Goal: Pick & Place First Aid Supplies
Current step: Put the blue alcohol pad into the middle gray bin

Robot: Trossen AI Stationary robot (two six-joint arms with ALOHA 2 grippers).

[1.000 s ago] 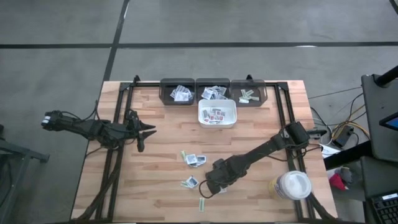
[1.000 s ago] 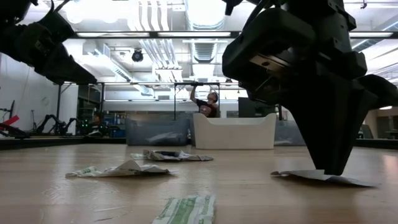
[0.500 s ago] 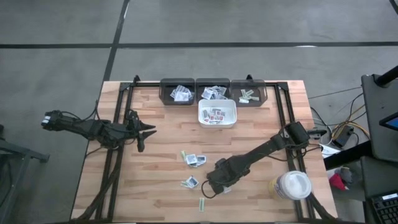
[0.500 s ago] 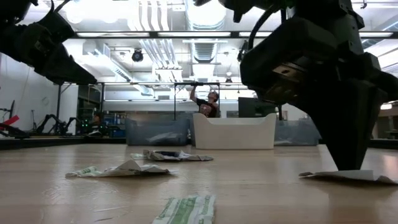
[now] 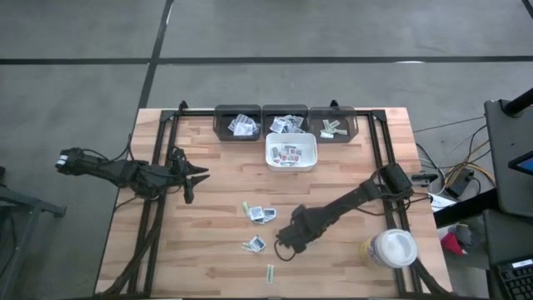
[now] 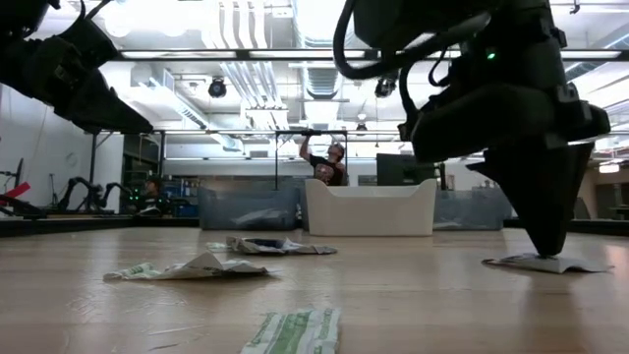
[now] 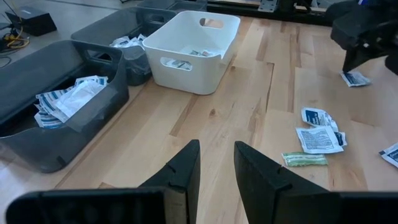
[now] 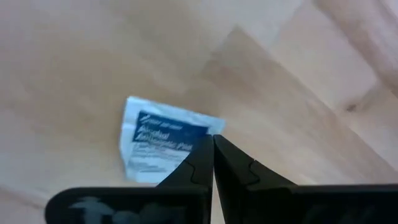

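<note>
First aid supplies lie loose on the wooden table: two packets, another packet and a narrow greenish strip. My right gripper points down near the table's middle front, shut on a white packet with blue print. That packet is hidden under the gripper in the high view. My left gripper hovers open over the table's left side and touches nothing. My right gripper pinches the blue-print packet by one corner, only at the fingertips, coming from above and pointing down. The packet stays flat and level right at the tabletop. Whether it has come clear of the wood, I cannot tell.
Three dark bins with sorted packets stand along the far edge. A white tray stands in front of the middle bin. A round white-lidded jar stands at the near right, close to my right arm.
My right gripper has moved a little toward the table's right and far edges and tipped more upright. The blue-print packet has gone along under its fingertips in the same direction, staying flat.
</note>
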